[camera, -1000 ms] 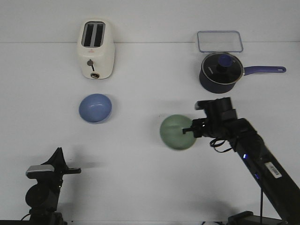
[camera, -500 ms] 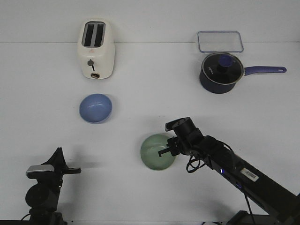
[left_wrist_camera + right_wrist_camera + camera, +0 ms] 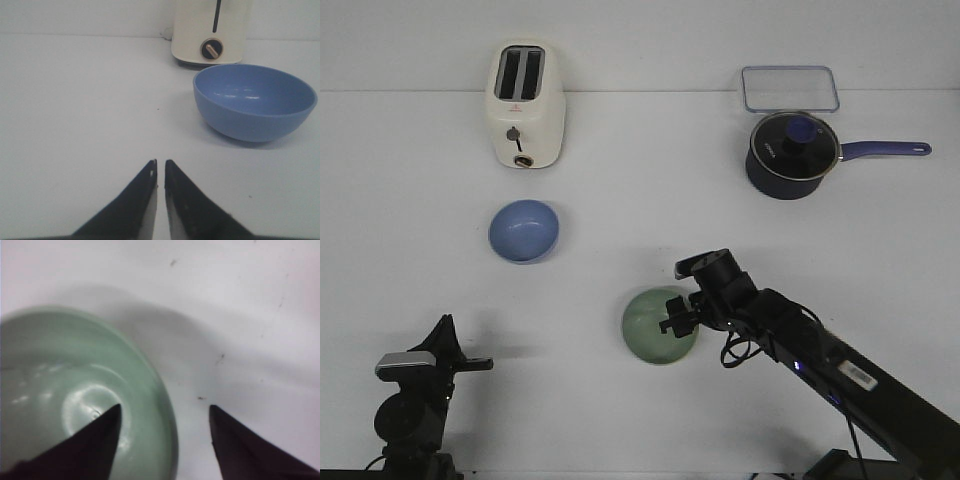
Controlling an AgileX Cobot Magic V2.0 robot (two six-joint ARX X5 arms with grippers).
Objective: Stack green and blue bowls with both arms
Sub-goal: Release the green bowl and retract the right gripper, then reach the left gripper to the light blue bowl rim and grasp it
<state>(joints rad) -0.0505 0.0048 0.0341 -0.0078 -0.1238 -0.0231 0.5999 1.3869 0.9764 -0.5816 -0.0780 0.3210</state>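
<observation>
The pale green bowl (image 3: 658, 326) sits upright on the white table in the front middle. My right gripper (image 3: 676, 320) is open, with its jaws astride the bowl's right rim: one finger inside the green bowl (image 3: 75, 405), one outside, neither pressing the wall. The periwinkle blue bowl (image 3: 524, 231) stands upright at the left, below the toaster. My left gripper (image 3: 480, 364) is shut and empty at the front left, pointing toward the blue bowl (image 3: 255, 101), well short of it.
A cream toaster (image 3: 525, 104) stands at the back left, also showing in the left wrist view (image 3: 211, 31). A dark navy saucepan (image 3: 792, 155) with a glass lid and long handle and a clear lidded box (image 3: 789, 89) stand at the back right.
My right arm carried the green bowl from mid-right down and left to the front middle and set it on the table. Its jaws have opened off the rim. The left arm has not moved.
</observation>
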